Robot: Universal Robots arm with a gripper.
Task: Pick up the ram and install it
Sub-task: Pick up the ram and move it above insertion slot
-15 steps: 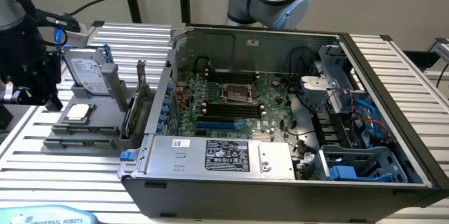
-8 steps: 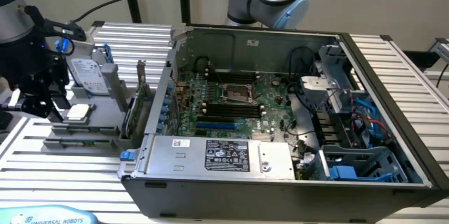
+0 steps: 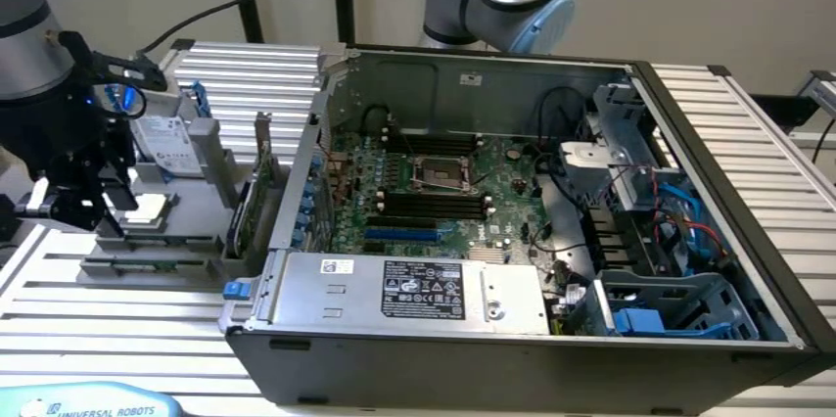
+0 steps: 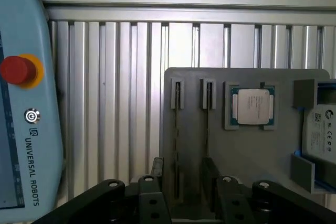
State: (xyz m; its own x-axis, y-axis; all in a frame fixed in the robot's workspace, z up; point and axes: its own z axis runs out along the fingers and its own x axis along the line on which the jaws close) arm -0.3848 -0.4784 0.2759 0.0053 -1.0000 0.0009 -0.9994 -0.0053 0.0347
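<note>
Your work surface is a slatted aluminium table [image 3: 117,324] in front of a plain pale wall. An open computer case [image 3: 523,358] lies on its side on the table, so you look straight down onto the motherboard [image 3: 438,192]. Its long black memory slots [image 3: 432,207] face up, which leaves a clear vertical path for seating a module.

Toward the exterior view's left of the case is a grey parts holder [image 4: 247,156]. It keeps each component in its own pocket. A processor [image 4: 253,106] lies flat in a square recess, a labelled drive [image 4: 325,129] sits in blue brackets, and an upright green card [image 3: 249,207] stands nearest the case.

The ram [image 3: 155,262] appears to be standing on edge in one of the holder's two narrow channels. That leaves its flat faces free for a pinch from above, though you can make out little more than a thin dark-green strip.

Your gripper [image 3: 78,213] hangs over that end of the holder, well apart from the case. In the wrist view its fingers [image 4: 211,171] stand spread, with one channel running between them and nothing clamped. No module sits in the motherboard slots that I can make out.

The teach pendant [image 4: 23,129] lies on the table near the holder, with its red stop button [image 4: 17,70] within your reach.
</note>
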